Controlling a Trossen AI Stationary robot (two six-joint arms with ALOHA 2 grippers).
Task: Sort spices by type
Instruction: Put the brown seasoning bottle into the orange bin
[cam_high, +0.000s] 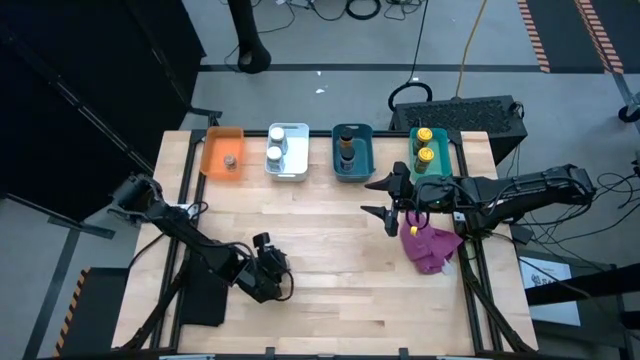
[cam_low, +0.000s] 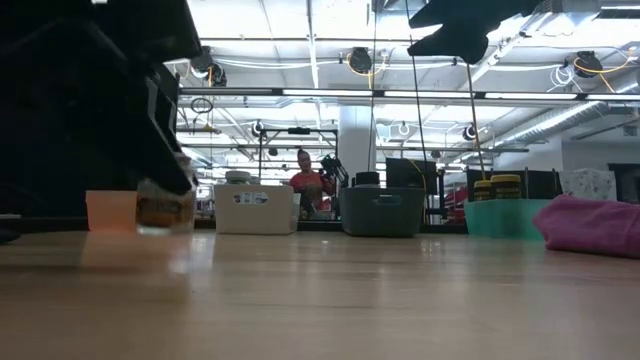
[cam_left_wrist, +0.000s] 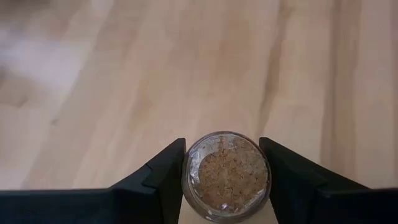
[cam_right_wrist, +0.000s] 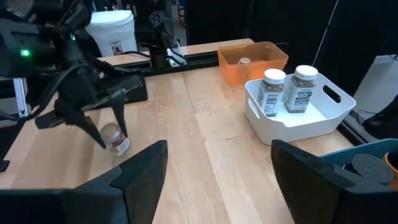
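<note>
Left claw around a jar, lower left of the overhead frame.
Your left gripper (cam_left_wrist: 225, 180) has its fingers touching a spice jar (cam_left_wrist: 226, 175); your right gripper (cam_high: 385, 198) hovers open at centre right.

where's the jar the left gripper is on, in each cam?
High: jar hidden under the left gripper, near the table's front edge.
Low: clear jar at left, beside the orange bin.
Left wrist: jar bottom centre, between the two fingers.
Right wrist: jar at left, under the far arm's gripper.
Shared landmark: the orange bin.
</note>
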